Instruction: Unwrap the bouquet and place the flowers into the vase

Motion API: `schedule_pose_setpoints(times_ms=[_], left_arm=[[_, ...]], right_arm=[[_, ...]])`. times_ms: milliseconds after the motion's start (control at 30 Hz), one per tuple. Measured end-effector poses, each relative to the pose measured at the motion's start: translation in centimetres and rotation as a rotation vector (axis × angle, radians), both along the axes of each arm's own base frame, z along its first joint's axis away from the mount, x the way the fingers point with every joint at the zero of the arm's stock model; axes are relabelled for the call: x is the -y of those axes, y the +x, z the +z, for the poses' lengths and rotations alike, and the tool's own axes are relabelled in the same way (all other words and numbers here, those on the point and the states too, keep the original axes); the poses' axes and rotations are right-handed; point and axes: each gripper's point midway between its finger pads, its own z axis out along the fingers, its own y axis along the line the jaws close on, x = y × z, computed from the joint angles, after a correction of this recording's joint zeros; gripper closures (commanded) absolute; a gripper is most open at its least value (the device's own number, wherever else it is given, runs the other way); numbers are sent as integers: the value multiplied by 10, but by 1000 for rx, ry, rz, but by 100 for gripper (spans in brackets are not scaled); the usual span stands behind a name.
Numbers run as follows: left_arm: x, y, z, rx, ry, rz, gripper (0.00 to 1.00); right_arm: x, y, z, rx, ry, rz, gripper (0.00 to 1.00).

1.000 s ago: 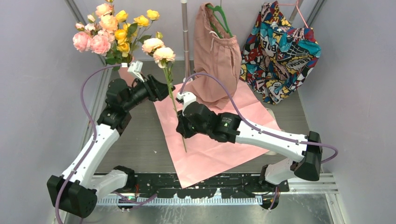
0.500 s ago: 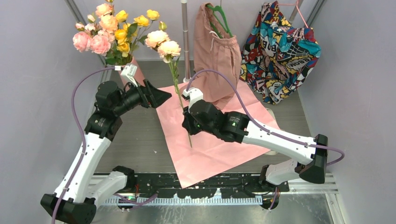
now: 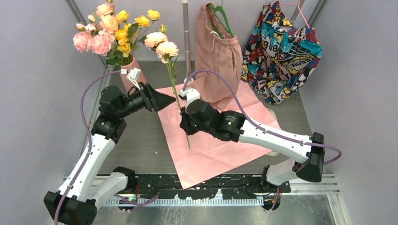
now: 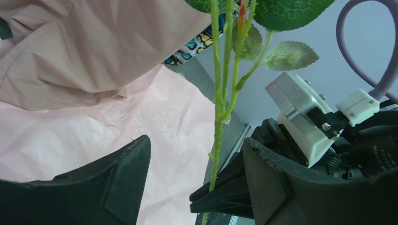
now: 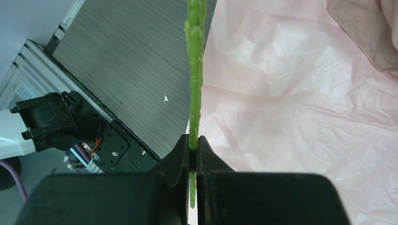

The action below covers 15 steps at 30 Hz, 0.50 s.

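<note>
One flower stem (image 5: 194, 70), pinched between right fingers (image 5: 178, 161), left fingers (image 4: 117, 173) apart

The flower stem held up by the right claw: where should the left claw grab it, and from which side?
Probably take the stem on its bare straight stretch just above the right claw, below the leaves. Bring the left claw in from the left, open jaws straddling it: it stands near upright, thin.

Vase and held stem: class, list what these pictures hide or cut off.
Vase, top view: mouth hidden by flowers, base behind the left arm.
Stem, right wrist view: blooms cut off by the top edge.
Stem, left wrist view: both ends cut off.
</note>
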Motion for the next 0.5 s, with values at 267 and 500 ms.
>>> schedule_pose_setpoints(times_ms=[267, 500], left_arm=[[6, 5, 4, 12, -52, -24, 32], [10, 9, 12, 34, -88, -39, 45]], right_arm=[[0, -1, 0, -3, 2, 4, 99], [-5, -3, 2, -15, 24, 17, 99]])
